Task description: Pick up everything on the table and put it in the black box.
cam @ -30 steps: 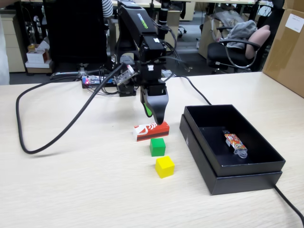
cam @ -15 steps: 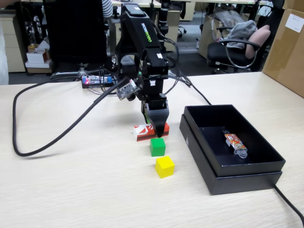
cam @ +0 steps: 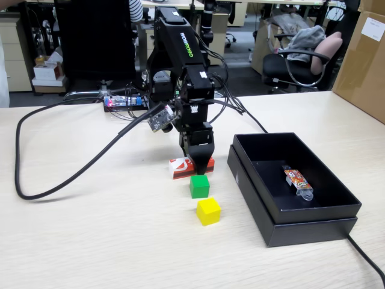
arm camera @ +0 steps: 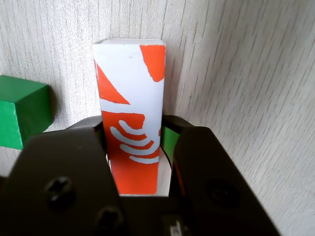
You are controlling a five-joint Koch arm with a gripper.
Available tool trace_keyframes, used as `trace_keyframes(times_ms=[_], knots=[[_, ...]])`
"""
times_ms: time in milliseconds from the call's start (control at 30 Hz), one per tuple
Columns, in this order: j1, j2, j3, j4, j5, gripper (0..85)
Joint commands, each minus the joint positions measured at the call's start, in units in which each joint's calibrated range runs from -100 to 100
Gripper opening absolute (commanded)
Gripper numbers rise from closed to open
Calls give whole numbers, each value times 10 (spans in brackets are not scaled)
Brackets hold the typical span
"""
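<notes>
The red-and-white packet (cam: 180,167) lies flat on the beige table (cam: 90,241). My gripper (cam: 201,165) is down over its right end. In the wrist view the packet (arm camera: 132,98) runs between the two black jaws of the gripper (arm camera: 134,123). The jaws stand close on either side, with no table showing between them and the packet. The green cube (cam: 199,186) sits just in front of the gripper, and shows at the left edge of the wrist view (arm camera: 22,115). The yellow cube (cam: 209,211) lies nearer the camera. The black box (cam: 313,232) stands to the right.
A colourful candy wrapper (cam: 298,180) lies inside the box. A thick black cable (cam: 60,180) loops across the left of the table. A brown cardboard carton (cam: 364,60) stands at the far right. An office chair (cam: 301,60) is behind the table.
</notes>
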Motion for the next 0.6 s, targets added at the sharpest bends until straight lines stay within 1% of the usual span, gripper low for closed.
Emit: trace_keyframes(times_ms=[0,167,300,467,533,567], knots=[[-6,-2,4,7,-2,19],[-8,-25,-7,3,-2,9],[-1,-114,-3,-28,-1,9],[32,-292,22,-54,1,9],[65,-402,53,-58,5,9],[74,-422,68,-58,5,9]])
